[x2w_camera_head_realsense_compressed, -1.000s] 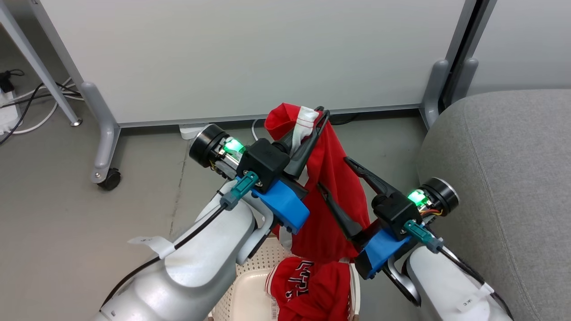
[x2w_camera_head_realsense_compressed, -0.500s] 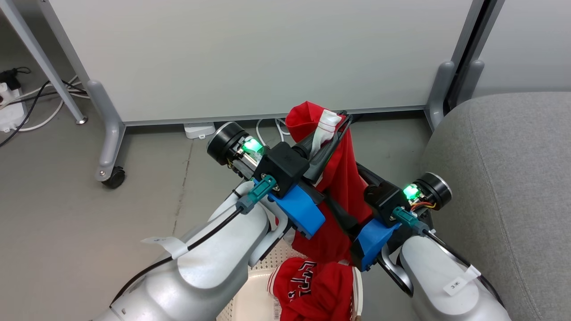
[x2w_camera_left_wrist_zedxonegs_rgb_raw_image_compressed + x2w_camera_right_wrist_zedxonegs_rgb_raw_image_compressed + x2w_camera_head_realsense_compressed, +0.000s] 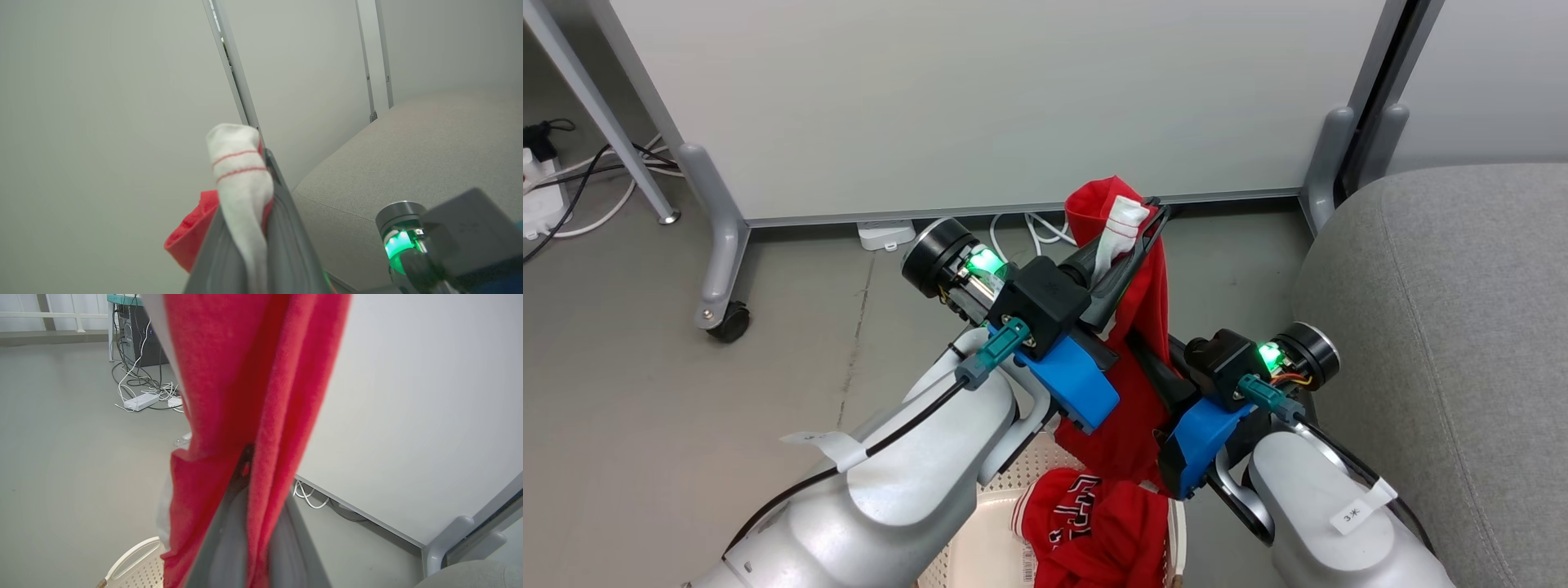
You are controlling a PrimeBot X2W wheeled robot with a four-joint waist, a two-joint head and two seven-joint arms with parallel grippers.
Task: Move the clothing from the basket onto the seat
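A red garment (image 3: 1147,310) with white trim (image 3: 239,171) hangs in the air above the basket (image 3: 980,543), held by both grippers. My left gripper (image 3: 1145,219) is shut on the white-trimmed top edge, its fingers (image 3: 286,228) pinching the trim. Lower down, my right gripper (image 3: 1152,359) is shut on the hanging red fabric (image 3: 253,396), which wraps around its fingers (image 3: 229,539). A second red garment (image 3: 1094,523) with black-and-white lettering lies in the cream basket (image 3: 130,559). The grey seat (image 3: 1445,327) stands to the right, its rounded edge close to my right arm.
White partition panels (image 3: 980,98) on grey feet stand just behind the grippers, one foot with a castor (image 3: 723,322). A power strip (image 3: 882,235) and cables (image 3: 1029,233) lie at the panel's base, more cables (image 3: 572,188) at far left. Bare grey floor (image 3: 645,392) spreads left.
My right gripper has moved in towards the hanging garment and closed on its fabric. The left gripper keeps its hold on the trim. The camera shifted slightly.
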